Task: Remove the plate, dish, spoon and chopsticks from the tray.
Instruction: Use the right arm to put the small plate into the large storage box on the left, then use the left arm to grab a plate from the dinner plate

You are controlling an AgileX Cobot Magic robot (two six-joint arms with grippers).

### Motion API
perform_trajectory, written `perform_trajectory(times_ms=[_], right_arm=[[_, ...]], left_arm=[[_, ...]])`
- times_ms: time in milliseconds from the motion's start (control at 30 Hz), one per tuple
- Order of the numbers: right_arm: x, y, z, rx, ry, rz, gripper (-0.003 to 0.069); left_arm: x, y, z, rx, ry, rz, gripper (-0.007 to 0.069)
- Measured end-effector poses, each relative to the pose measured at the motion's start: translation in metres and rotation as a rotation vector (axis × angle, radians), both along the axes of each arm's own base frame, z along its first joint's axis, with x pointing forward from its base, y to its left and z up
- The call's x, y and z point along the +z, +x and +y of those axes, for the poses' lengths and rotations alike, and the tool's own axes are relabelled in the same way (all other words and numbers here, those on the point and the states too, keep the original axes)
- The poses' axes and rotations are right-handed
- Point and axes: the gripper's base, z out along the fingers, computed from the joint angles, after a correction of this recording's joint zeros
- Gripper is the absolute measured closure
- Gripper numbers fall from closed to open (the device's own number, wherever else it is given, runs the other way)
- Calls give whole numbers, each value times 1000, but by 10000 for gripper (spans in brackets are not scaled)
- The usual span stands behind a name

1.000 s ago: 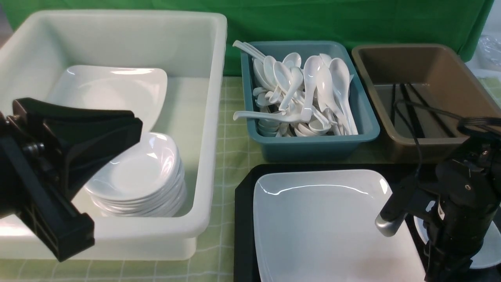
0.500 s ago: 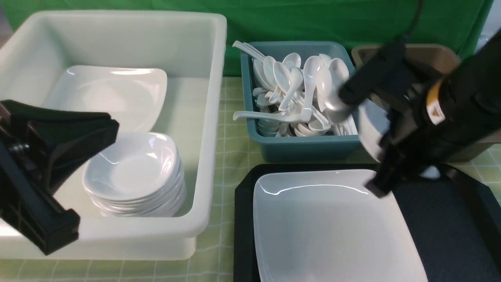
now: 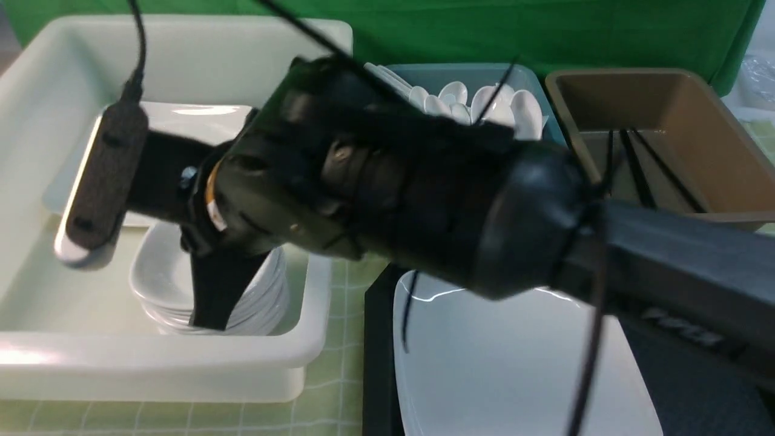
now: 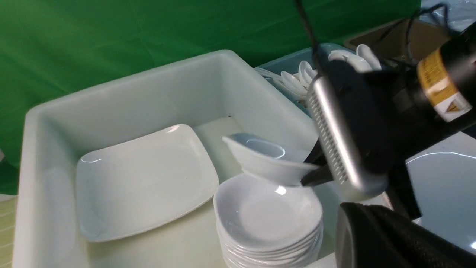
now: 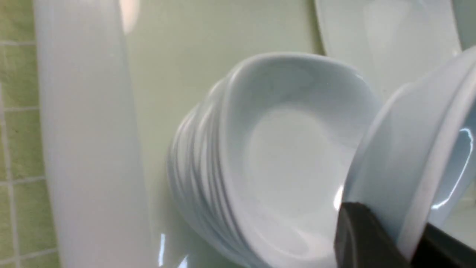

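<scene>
The right gripper, jaws drawn in to a narrow pinch on the rim of the dish, holds the small white bowl tilted just above a stack of matching dishes in the white tub. The arm reaches across from the robot's right. The dish sits off-centre over the stack and appears not yet seated on it. The step in hand looks like the drop-off of the dish. The next move calls for bringing it level over the middle of the pile, lowering it until it nests, and only then parting the jaws; a release from this tilt could send it sliding off. The plate lies on the tray, well apart from the gripper and yet to be cleared. Neither spoon nor chopsticks shows on the part of the tray in view, much of which the arm hides.
</scene>
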Motion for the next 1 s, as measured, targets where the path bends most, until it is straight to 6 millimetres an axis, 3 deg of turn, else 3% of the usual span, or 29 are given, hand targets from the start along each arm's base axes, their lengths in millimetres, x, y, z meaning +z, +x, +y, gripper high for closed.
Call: perform_trajectory(times_ms=[67,133,200,267,367,467,500,567,600,700,767,800,867,900,1000], right_arm=[[-20,4,10,26,-39,-1,536],[-26,5,13,33,-51,-1,498],[-34,6,15,40,-73,0,347],[-33,6,14,37,-83,4,253],[-19,-2,6,21,-113,20,123],[12,-17,-11,-25,-133,52,95],[14,-18,-14,-32,-145,60,97],[45,-30,-39,-99,-169,99,137],[61,-31,-55,-152,-175,125,188],[83,-26,-88,-284,-122,162,334],[89,-23,-112,-359,-99,181,438],[89,-23,-115,-369,-97,184,449],[86,-31,-159,-494,-87,232,552],[90,-33,-162,-494,-75,227,557],[90,-61,-226,-640,-23,262,590]], left_arm=[[-1,-2,2,4,3,11,603],[-2,-2,2,4,4,16,603],[-2,-3,1,-2,-2,24,603],[-2,-3,0,-11,-7,25,603],[-2,-3,-2,-31,-19,23,603],[-1,2,-9,-71,2,31,603],[-1,3,-10,-74,0,33,603],[-1,15,-22,-122,45,68,603],[-2,25,-31,-159,79,95,603],[-6,46,-53,-260,146,135,603],[-10,61,-70,-339,178,162,603],[-10,63,-72,-348,181,166,603],[-22,85,-96,-466,228,237,603],[-25,89,-100,-484,233,250,603],[-48,116,-135,-630,272,345,603]])
